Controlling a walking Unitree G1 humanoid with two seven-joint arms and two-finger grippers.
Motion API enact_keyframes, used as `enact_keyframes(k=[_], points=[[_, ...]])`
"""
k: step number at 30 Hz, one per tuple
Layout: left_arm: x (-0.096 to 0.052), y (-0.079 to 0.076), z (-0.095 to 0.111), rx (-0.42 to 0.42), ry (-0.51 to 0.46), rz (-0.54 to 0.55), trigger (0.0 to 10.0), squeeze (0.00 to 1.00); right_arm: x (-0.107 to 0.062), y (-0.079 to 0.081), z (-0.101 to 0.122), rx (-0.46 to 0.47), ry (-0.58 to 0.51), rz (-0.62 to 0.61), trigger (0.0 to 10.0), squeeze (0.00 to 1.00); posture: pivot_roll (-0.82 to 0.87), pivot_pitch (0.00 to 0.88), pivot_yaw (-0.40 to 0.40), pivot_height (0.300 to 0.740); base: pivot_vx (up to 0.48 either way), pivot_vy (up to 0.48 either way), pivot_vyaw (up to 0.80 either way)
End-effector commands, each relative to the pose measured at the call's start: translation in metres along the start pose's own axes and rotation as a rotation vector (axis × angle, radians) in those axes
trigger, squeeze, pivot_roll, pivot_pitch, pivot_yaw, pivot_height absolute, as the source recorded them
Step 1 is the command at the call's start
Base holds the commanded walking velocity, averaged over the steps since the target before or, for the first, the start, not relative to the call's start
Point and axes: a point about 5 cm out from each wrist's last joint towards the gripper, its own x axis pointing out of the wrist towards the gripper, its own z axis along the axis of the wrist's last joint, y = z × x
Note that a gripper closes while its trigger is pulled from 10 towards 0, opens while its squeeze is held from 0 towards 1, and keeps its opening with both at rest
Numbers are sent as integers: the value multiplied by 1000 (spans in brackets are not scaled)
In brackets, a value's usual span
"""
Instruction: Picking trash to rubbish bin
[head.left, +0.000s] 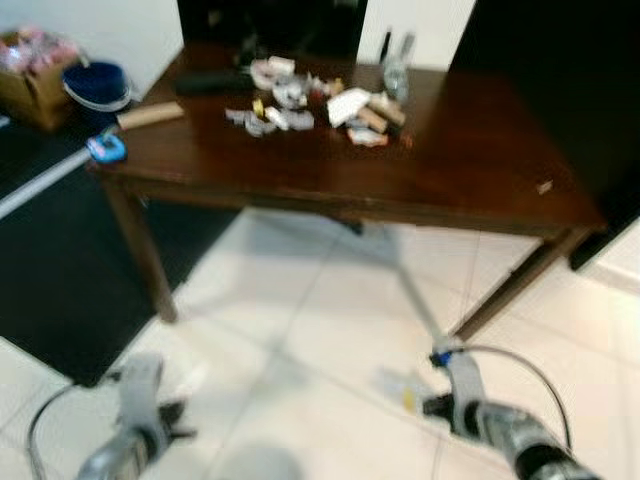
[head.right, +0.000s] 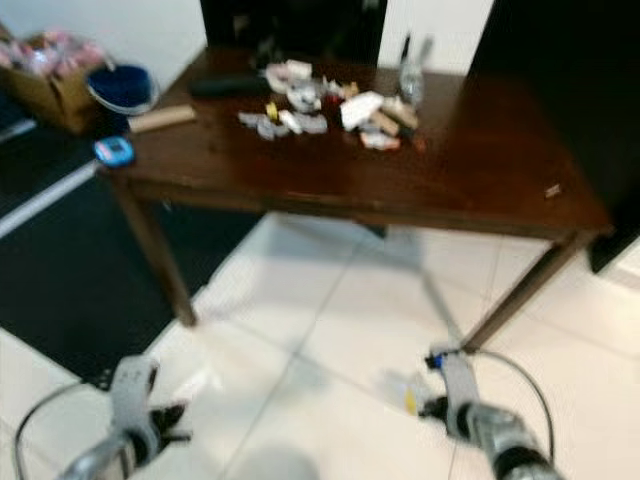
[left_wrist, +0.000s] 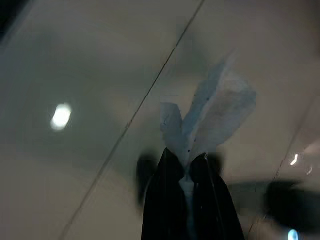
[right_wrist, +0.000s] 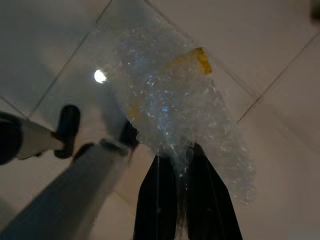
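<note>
Nearest, the left gripper (left_wrist: 185, 167) is pinched shut on a scrap of white tissue paper (left_wrist: 210, 112), which fans up from between the black fingers above the tiled floor (head.left: 330, 330). It looks weightless and limp, liable to tear or slip free, so the hold belongs low on the bunched part, as it is now. The right gripper (right_wrist: 182, 160) is closed on a crumpled clear plastic wrapper (right_wrist: 175, 100) with a yellow strip; it appears light, springy and slick, best pinched deep into a fold.

The wrist views give the grips and the texture of each piece plainly. The head views show both arms low over the floor, each piece only a pale blur at the fingertips.

Farther off, the head views take in the dark wooden table (head.left: 470, 165), strewn with more small litter (head.left: 320, 105), a clear bottle (head.left: 396, 70) behind it and a blue tape measure (head.left: 106, 148) at the corner. Beyond stand a blue bucket (head.left: 97, 85) and a cardboard box (head.left: 35, 75); I cannot tell whether either is the rubbish bin.
</note>
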Motion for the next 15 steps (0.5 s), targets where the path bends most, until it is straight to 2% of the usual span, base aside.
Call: enact_keyframes(k=[1,3,5,6,7,8,11,12,15], points=[[-6,19,-15,-16,37,113,10000,0,-2,-2,-30,64,74,-75,10000,0,149,130,-85,740,0,0,-800],[-6,19,-15,-16,37,113,10000,0,-2,-2,-30,64,74,-75,10000,0,149,130,-85,740,0,0,-800],[-18,34,-48,-63,134,232,10000,0,-2,3,-55,100,142,-131,10000,0,150,129,-85,740,0,0,-800],[-18,34,-48,-63,134,232,10000,0,-2,3,-55,100,142,-131,10000,0,150,129,-85,740,0,0,-800],[-28,41,-71,-89,210,304,10000,0,-4,6,-71,120,187,-172,10000,0,150,129,-85,740,0,0,-800],[-28,41,-71,-89,210,304,10000,0,-4,6,-71,120,187,-172,10000,0,150,129,-85,740,0,0,-800],[-45,38,-111,-115,341,344,10000,0,-15,2,-105,218,267,-276,10000,0,154,117,-82,740,0,0,-800],[-45,38,-111,-115,341,344,10000,0,-15,2,-105,218,267,-276,10000,0,154,117,-82,740,0,0,-800],[-54,34,-130,-135,396,358,10000,0,-25,1,-128,249,328,-327,10000,0,152,116,-83,740,0,0,-800]])
